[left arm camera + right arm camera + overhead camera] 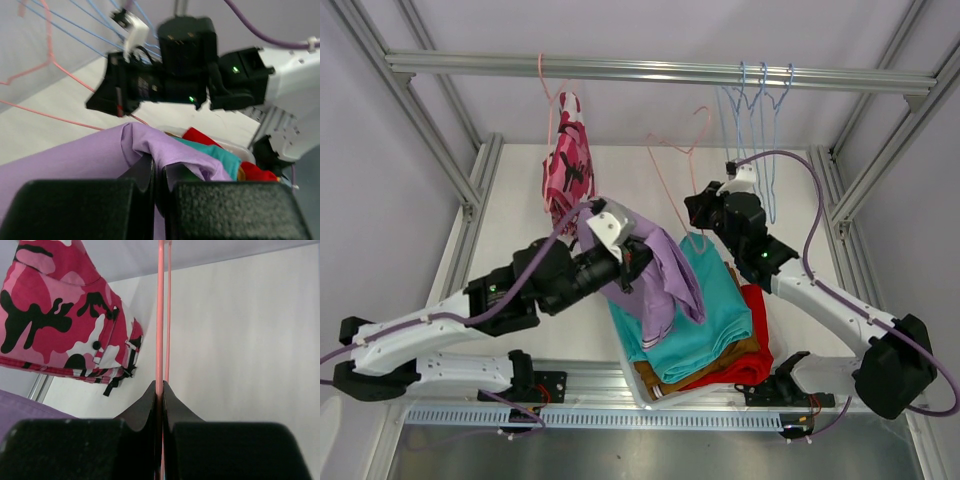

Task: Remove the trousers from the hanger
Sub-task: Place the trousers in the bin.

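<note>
Closest of all, the black fingers of the left claw [157,170] filled the bottom of its own wrist view, pressed together on a fold of the lilac trousers [75,155]. The cloth ran up and over the fingertips and fell away to the left of that view. From above, the left claw [638,262] stood raised over the middle of the tabletop [520,200], with the lilac trousers [665,280] draped from it and hanging down onto the pile below.

That pile lay just to the right of the claw, at the near edge. The teal pair [715,310] was on top, the red pair [755,340] showed at its right side, and the mustard-brown pair [720,362] peeked out underneath. A white rim [632,375] edged the pile's near left corner; what it belonged to I could not tell.

The right claw [161,390] was shut tight on the thin wire of a pink hanger [160,315], which rose straight up from between its fingers. From above, the right claw [700,215] sat beyond the pile. The pink hanger [670,195] leaned up and to the left from it, clear of the rail [620,68].

The pink camouflage trousers [568,165] hung from a second pink hanger [548,90] hooked on the rail, well to the left of the right claw and behind the left one. Three blue hangers [760,100] hung bare on the rail to the right.
</note>
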`<state>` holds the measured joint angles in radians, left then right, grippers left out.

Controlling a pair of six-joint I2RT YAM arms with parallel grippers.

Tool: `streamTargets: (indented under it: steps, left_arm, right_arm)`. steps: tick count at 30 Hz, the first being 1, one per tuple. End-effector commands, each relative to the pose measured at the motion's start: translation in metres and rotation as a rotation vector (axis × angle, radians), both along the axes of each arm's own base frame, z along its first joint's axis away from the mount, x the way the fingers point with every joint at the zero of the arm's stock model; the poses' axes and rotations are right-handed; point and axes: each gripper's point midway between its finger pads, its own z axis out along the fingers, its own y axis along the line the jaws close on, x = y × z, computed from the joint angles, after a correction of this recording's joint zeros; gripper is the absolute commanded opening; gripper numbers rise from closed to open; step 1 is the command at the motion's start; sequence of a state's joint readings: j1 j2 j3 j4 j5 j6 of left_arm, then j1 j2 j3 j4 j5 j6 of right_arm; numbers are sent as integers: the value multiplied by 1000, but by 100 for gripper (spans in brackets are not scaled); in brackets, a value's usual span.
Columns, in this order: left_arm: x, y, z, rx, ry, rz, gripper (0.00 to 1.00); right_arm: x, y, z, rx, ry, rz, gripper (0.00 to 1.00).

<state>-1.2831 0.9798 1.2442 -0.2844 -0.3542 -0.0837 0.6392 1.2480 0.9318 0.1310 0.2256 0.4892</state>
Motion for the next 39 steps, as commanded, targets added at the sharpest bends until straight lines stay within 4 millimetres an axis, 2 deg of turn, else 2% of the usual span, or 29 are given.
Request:
streamTargets:
  steps: [1, 2, 4, 5, 7, 8, 10, 11, 12, 13, 15, 17, 19, 22, 23, 24, 25, 26, 27, 29, 30, 32, 33, 34, 35, 36, 38, 39]
  left_arm:
    - [-20, -30, -1, -48, 63, -96, 1]
    - [-23, -46, -19, 0, 87, -113, 1]
    - [-29, -65, -35, 21, 119, -145, 1]
    - [-37, -79, -51, 54, 135, -173, 1]
    - [-46, -93, -76, 74, 161, -202, 1]
    - [-55, -103, -80, 53, 171, -227, 1]
    - [-68, -116, -122, 97, 251, -246, 1]
    - [-74, -123, -126, 81, 266, -261, 0]
    - [-78, -128, -143, 95, 307, -245, 0]
    - [-90, -128, -172, 131, 330, -252, 0]
    - [-98, -132, -194, 112, 396, -226, 1]
    - [-111, -124, -249, 179, 458, -218, 1]
    - [-117, -123, -281, 180, 535, -190, 1]
    - [-122, -118, -304, 210, 555, -148, 3]
    - [-122, -121, -296, 201, 540, -143, 34]
    - [-122, -122, -292, 206, 523, -138, 47]
    - [-122, -116, -295, 247, 498, -111, 49]
    - [-122, -119, -282, 238, 479, -105, 50]
    - [-122, -121, -269, 238, 452, -109, 67]
    - [-122, -114, -252, 264, 408, -88, 89]
    - [-123, -112, -243, 266, 391, -82, 97]
    - [-120, -101, -213, 254, 351, -47, 100]
    - [-117, -95, -204, 253, 339, -34, 99]
    - [-118, -93, -183, 226, 328, -34, 99]
    - [-111, -78, -168, 226, 302, -9, 99]
    - [-109, -71, -159, 219, 293, -3, 99]
    - [-100, -57, -127, 200, 242, 8, 99]
    - [-95, -47, -102, 155, 221, 13, 99]
  right_arm:
    - [1, -11, 39, 11, -77, 2, 0]
    - [0, -12, 41, 3, -81, 4, 0]
    - [-3, -18, 49, -4, -92, -2, 0]
    - [-3, -21, 51, -14, -98, -6, 0]
    - [-8, -28, 58, -19, -106, -10, 0]
    - [-10, -31, 59, -23, -108, -12, 0]
    - [-15, -40, 63, -35, -111, -20, 0]
    - [-17, -44, 61, -46, -99, -22, 0]
    - [-21, -46, 60, -55, -91, -12, 0]
    - [-26, -51, 66, -49, -101, -13, 0]
    - [-33, -54, 69, -52, -100, -5, 0]
    - [-44, -56, 72, -52, -97, 19, 0]
    - [-52, -57, 77, -46, -105, 39, 0]
    - [-59, -60, 76, -61, -102, 50, 0]
    - [-60, -61, 75, -65, -99, 49, 0]
    - [-60, -61, 74, -73, -96, 49, 0]
    - [-61, -62, 76, -73, -99, 49, 0]
    - [-63, -61, 74, -74, -93, 58, 0]
    - [-64, -61, 75, -73, -95, 64, 0]
    - [-65, -59, 71, -80, -85, 76, 0]
    - [-65, -59, 70, -85, -81, 81, 0]
    - [-68, -56, 67, -96, -65, 105, 0]
    - [-69, -55, 66, -101, -64, 113, 0]
    - [-71, -55, 65, -110, -63, 126, 0]
    - [-73, -54, 63, -125, -56, 139, 0]
    - [-74, -55, 62, -131, -50, 142, 0]
    - [-78, -57, 56, -150, -33, 145, 0]
    - [-80, -60, 55, -158, -29, 142, 0]
